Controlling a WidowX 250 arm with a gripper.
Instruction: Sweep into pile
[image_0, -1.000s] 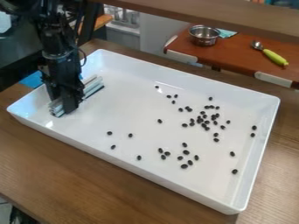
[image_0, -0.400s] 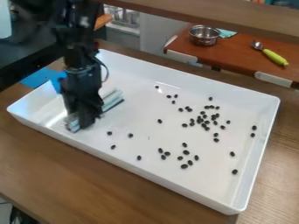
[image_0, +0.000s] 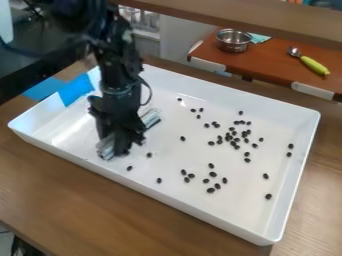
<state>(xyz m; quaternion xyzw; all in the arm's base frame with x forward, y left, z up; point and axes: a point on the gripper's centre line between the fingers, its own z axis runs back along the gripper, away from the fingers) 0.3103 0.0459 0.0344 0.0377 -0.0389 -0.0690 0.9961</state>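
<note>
Okay so, jaws (image_0: 119, 148) have a pale bar (image_0: 151, 118) pinched, dark beans (image_0: 211, 190) scattered loose in the white tray (image_0: 274, 130).

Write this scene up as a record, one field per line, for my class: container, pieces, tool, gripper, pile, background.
Container: white tray on a wooden table; blue tape at its upper-left edge
Pieces: dark beans, scattered, mostly centre to right
Tool: pale bar, held slantwise
Gripper: low in the tray's left half, its jaws closed on the bar
Pile: only a loose cluster
Background: metal pot, green-handled spoon on a reddish-brown surface
</note>
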